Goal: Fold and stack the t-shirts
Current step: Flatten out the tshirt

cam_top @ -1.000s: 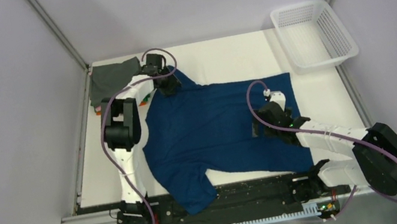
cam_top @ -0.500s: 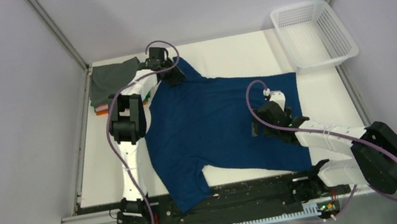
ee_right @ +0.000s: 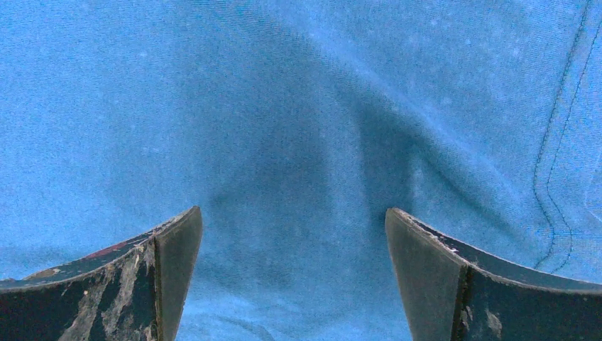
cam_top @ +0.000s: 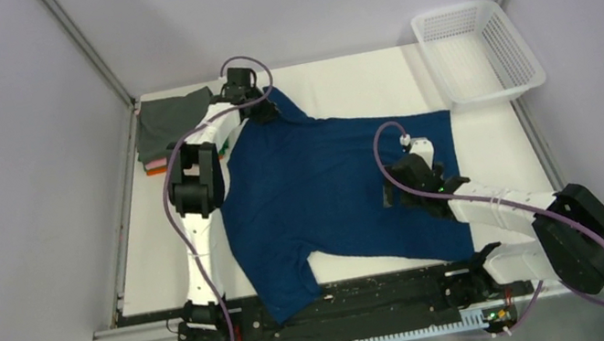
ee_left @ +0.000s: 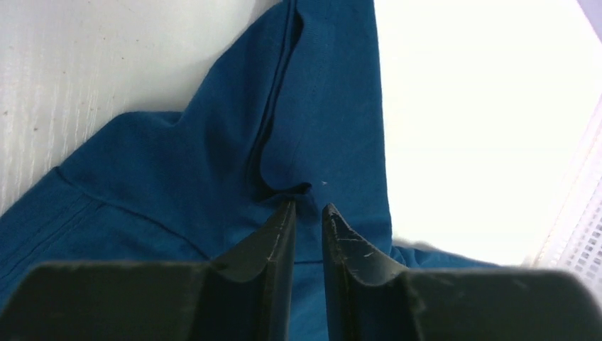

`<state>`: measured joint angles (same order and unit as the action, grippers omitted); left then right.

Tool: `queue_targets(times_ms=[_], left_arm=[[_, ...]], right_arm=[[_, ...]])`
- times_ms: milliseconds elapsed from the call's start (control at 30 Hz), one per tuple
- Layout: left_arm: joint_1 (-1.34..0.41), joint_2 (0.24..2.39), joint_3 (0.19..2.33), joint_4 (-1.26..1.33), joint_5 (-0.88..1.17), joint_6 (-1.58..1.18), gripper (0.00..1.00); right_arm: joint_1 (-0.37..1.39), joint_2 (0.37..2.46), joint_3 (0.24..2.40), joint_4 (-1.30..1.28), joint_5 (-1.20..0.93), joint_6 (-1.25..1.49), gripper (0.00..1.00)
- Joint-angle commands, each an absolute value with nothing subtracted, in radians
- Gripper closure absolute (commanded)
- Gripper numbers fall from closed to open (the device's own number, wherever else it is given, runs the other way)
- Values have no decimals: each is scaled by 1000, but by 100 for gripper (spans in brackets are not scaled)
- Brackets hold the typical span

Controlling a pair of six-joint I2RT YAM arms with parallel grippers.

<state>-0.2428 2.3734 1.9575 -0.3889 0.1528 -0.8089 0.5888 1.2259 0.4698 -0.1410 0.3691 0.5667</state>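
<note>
The navy blue t-shirt (cam_top: 330, 194) lies spread flat, plain side up, with its collar end to the left and its hem to the right. My left gripper (cam_top: 264, 112) is at the far sleeve, closing on a pinch of the sleeve cloth (ee_left: 284, 142); in the left wrist view (ee_left: 307, 206) its jaws stand almost together. My right gripper (cam_top: 395, 192) is open, low over the shirt's right half; in the right wrist view (ee_right: 294, 220) only blue cloth (ee_right: 284, 106) shows between the fingers. A stack of folded shirts (cam_top: 165, 124), grey on top, sits at the far left.
A white mesh basket (cam_top: 474, 49) stands at the far right corner; its edge shows in the left wrist view (ee_left: 578, 227). The near sleeve (cam_top: 286, 289) hangs over the black rail at the table's near edge. Enclosure walls stand at left, right and back.
My left gripper has pushed the far sleeve back and to the right while closing. The shirt's left part shifted slightly. The right arm has not moved.
</note>
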Motion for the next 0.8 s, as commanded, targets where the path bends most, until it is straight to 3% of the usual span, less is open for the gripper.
queue_targets(times_ms=[0, 67, 100, 533, 767], left_arm=[[-246, 2413, 2011, -368, 168, -803, 80], [-246, 2420, 2021, -371, 169, -802, 89], [-246, 2420, 2024, -371, 170, -801, 100], [-290, 2437, 2039, -180, 209, -812, 100], [-322, 2590, 2237, -20, 255, -851, 100]], right_arm=[[594, 1246, 493, -153, 371, 565, 1], [592, 1246, 493, -155, 373, 565, 1], [593, 1246, 492, -155, 374, 566, 1], [591, 1235, 484, -171, 384, 561, 1], [588, 1254, 483, -160, 392, 556, 1]])
